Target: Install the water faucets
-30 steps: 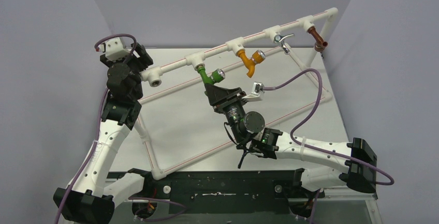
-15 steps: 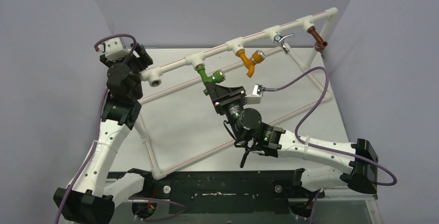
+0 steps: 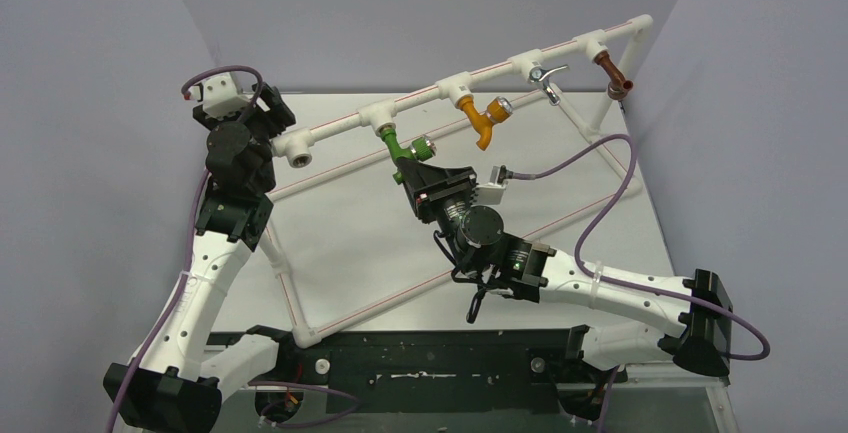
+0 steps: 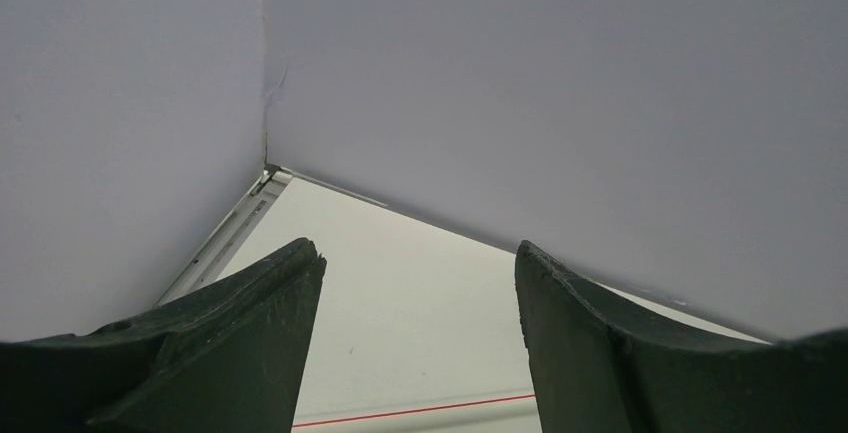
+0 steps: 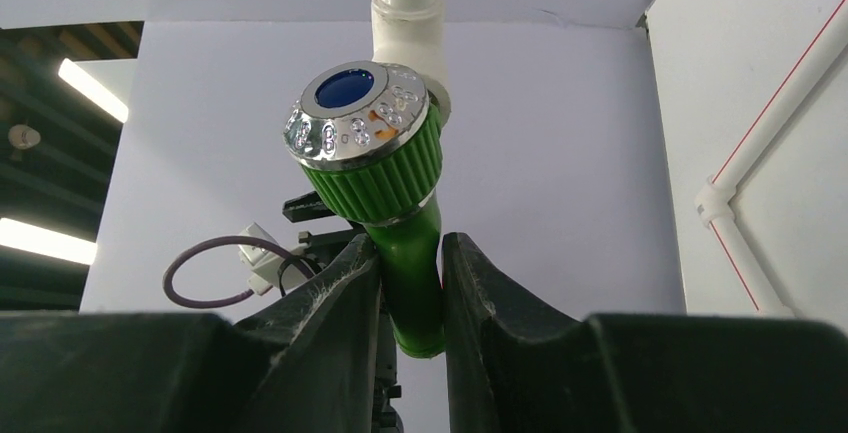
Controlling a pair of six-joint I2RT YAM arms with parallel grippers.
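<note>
Right gripper [image 5: 411, 288] pinched tight on spout of green tap [image 5: 380, 183], knob above the jaws. Left gripper [image 4: 420, 273] part-open, holding nothing.

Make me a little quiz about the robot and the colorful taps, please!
1. True or false: the right gripper is shut on the green faucet.
2. Which tap hangs on the white pipe nearest the green one? A) orange tap B) chrome tap C) brown tap
3. Fill in: the left gripper is ____, with nothing between its jaws.
Key: 1 true; 2 A; 3 open.
</note>
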